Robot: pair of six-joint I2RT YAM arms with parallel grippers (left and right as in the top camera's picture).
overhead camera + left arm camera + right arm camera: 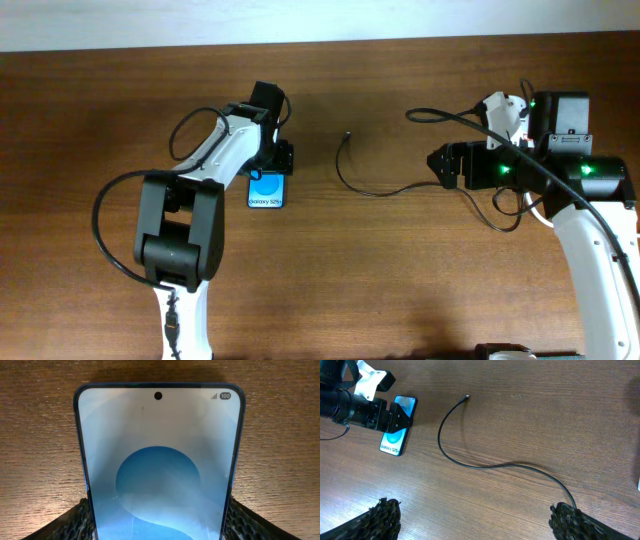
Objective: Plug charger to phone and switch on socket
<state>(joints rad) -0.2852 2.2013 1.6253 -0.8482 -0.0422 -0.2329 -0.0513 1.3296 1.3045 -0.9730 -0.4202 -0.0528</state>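
Note:
The phone (266, 190) lies flat on the table, blue screen up, and fills the left wrist view (159, 435). My left gripper (275, 163) has a finger against each long edge of the phone (159, 517). The right wrist view shows the phone (398, 436) and that gripper (395, 416) too. The charger (345, 178) is a thin black cable; its plug tip (347, 134) lies free right of the phone. It curves back to my right gripper (437, 165), which is open (475, 520), with the charger (470, 464) running by its right finger. The socket (498, 108) is partly hidden behind the right arm.
The table is brown wood (330, 280). Thick black robot cables (100, 215) (450, 118) loop beside the left arm and over the right arm. A pale wall edge runs along the back (320, 20).

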